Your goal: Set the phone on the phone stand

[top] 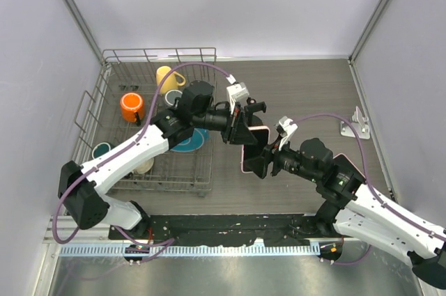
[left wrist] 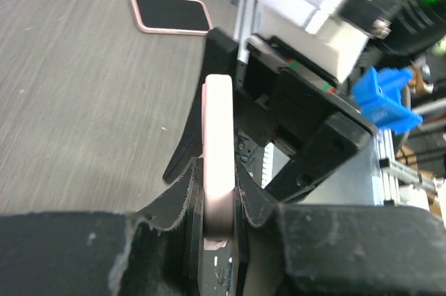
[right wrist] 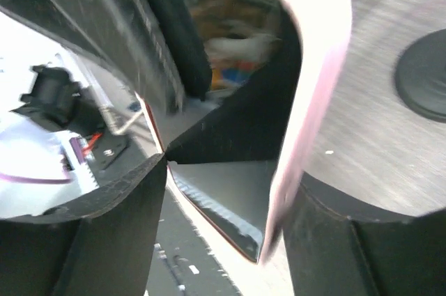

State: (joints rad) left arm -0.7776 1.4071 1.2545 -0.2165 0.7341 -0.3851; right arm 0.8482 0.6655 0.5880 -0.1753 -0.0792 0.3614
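Note:
The phone (left wrist: 217, 129), pink-rimmed with a dark screen, is held off the table, edge-on, with my left gripper (left wrist: 217, 170) shut on its thin sides. From above, the left gripper (top: 237, 125) reaches rightward at mid-table and the phone (top: 255, 141) slants between both grippers. My right gripper (top: 259, 160) faces it with its jaws wide either side of the phone (right wrist: 313, 66). The pink edge lies against one right finger (right wrist: 362, 240). The phone stand's round black base (right wrist: 425, 80) sits on the table just beyond, and its clamp top (top: 256, 106) shows behind the left gripper.
A wire dish rack (top: 157, 170) at the left holds an orange mug (top: 131, 106), a yellow mug (top: 166, 75) and a teal plate (top: 189, 141). A second pink-rimmed phone (left wrist: 171, 14) lies flat near the table's rail. A white bracket (top: 355, 125) stands at the right.

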